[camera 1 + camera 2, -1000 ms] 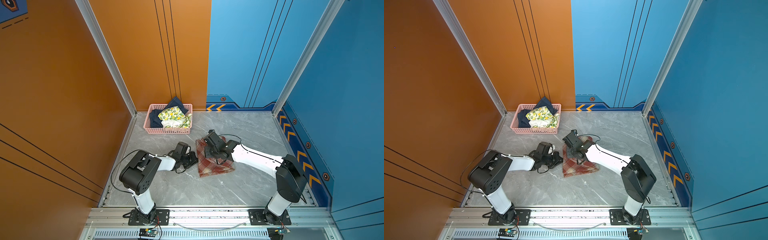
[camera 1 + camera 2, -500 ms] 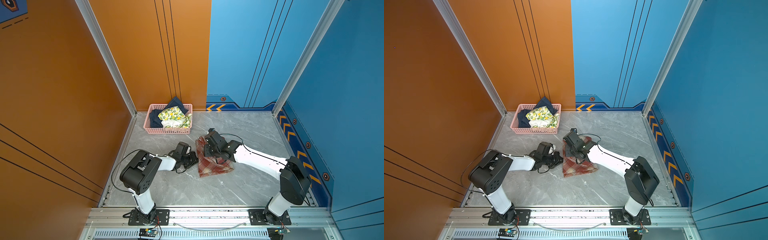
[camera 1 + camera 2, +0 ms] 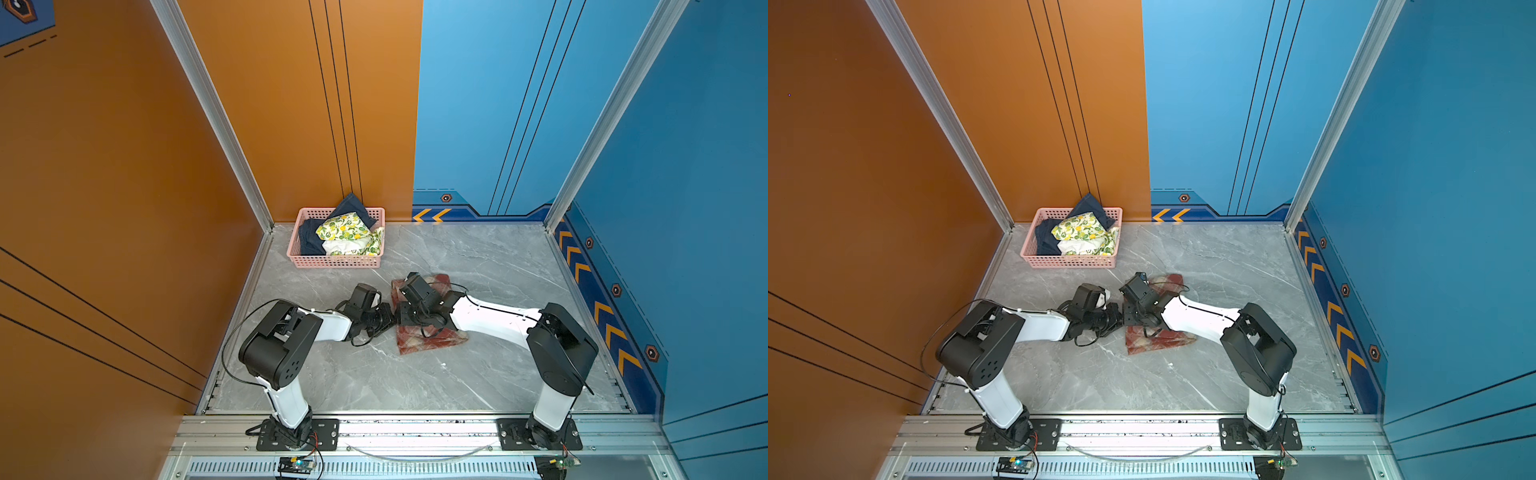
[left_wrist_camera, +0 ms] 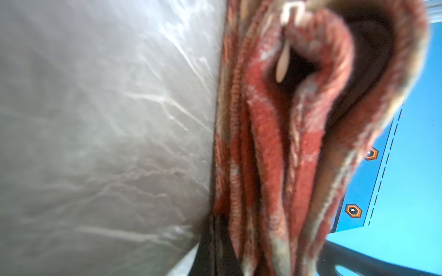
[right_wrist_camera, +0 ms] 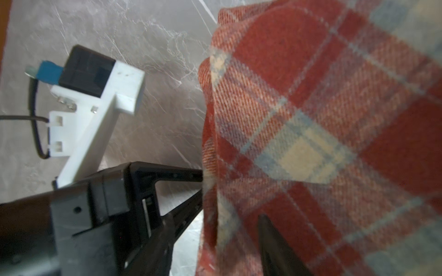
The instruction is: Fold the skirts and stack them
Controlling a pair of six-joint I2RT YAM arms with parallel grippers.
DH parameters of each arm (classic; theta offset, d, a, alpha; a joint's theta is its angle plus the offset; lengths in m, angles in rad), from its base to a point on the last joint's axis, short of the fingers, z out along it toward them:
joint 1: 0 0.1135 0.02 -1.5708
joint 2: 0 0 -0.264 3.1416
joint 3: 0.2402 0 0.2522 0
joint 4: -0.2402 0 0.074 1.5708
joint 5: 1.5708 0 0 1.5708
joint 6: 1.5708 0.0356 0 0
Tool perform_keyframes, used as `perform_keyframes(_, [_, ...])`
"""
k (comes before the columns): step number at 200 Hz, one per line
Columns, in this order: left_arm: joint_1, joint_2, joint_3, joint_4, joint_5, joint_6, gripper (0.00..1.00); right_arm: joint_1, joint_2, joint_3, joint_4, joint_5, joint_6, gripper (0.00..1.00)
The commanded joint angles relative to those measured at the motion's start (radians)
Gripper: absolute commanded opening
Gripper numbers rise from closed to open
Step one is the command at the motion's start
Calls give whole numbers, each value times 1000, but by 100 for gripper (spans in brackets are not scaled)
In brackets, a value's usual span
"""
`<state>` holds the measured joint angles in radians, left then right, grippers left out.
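Observation:
The plaid skirt [image 3: 432, 338] [image 3: 1158, 341] lies folded on the marble floor in both top views. My left gripper [image 3: 390, 319] [image 3: 1120, 319] [image 5: 201, 188] is shut on the skirt's left edge, and its thick woolly layers [image 4: 275, 148] fill the left wrist view. My right gripper [image 3: 404, 319] [image 3: 1130, 321] [image 5: 220, 239] hovers over that same edge with its jaws apart. One of its fingers [image 5: 275, 241] rests on the plaid cloth [image 5: 311, 119]. The lemon-print skirt [image 3: 343, 230] [image 3: 1079, 232] and the denim skirt [image 3: 309, 241] [image 3: 1045, 239] lie crumpled in the basket.
The pink basket [image 3: 336, 262] [image 3: 1071, 261] stands at the back left against the orange wall. Both forearms meet over the middle of the floor. Blue walls with orange chevrons close off the right side.
My right gripper's jaws have gone from shut to apart, letting go of the plaid skirt, and it has shifted a little toward the left gripper. The left arm has held still.

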<state>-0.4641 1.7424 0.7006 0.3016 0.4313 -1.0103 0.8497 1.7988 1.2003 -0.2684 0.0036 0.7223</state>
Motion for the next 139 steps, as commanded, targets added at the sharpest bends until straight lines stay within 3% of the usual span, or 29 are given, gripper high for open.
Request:
perform_keyframes(1, [35,-38,-23,-140,-39,42,0,-20,-74,-24,20,1,2,71])
perform_keyframes(34, [89,-140,0,-263,-79,104,14,-66,-153,-60,-4,41,-21,74])
perform_keyframes(59, [116,-235,31,-349,-115,154,19,-109,-205,-111,-4,58,-17,74])
perform_keyframes(88, [68,-296,124,-412,-151,236,22,-140,-256,-173,9,83,-2,73])
perform_keyframes(139, [-48,-173,303,-418,-138,294,21,-141,-316,-283,86,112,41,61])
